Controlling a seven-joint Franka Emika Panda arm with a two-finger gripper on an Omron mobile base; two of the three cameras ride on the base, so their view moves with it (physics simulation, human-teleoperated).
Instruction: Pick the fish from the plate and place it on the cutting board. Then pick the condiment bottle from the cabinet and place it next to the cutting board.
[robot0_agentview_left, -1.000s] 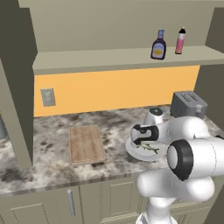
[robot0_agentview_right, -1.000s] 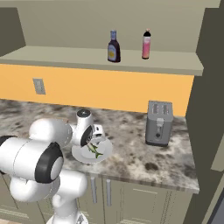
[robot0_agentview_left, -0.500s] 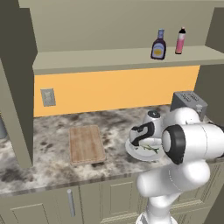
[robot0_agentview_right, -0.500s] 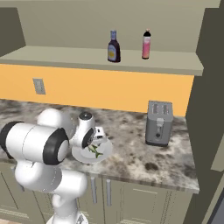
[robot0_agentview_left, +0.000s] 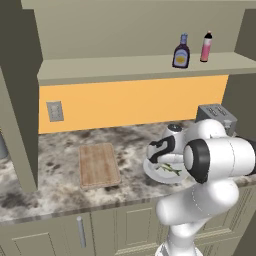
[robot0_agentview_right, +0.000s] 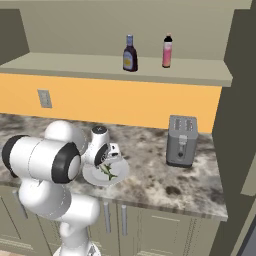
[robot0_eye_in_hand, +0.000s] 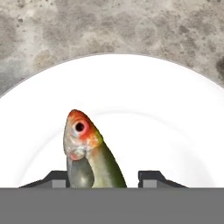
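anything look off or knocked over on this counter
Nothing stands out. The fish lies on the plate, the cutting board sits flat, and the toaster and both shelf bottles stand upright.

White plate (robot0_eye_in_hand: 144, 100), olive-green fish (robot0_eye_in_hand: 89, 153) with orange-red head, mottled grey counter (robot0_eye_in_hand: 109, 26)

Glossy white arm (robot0_agentview_left: 215, 160), fat rounded link shells, smooth with no visible screws or cables. Dark grey-black bands at joints, one broad ring on the big elbow housing (robot0_agentview_right: 65, 162). White wrist with black curved inlay and small round grey end cap (robot0_agentview_right: 99, 130). Small dark squared finger tips (robot0_eye_in_hand: 151, 178).
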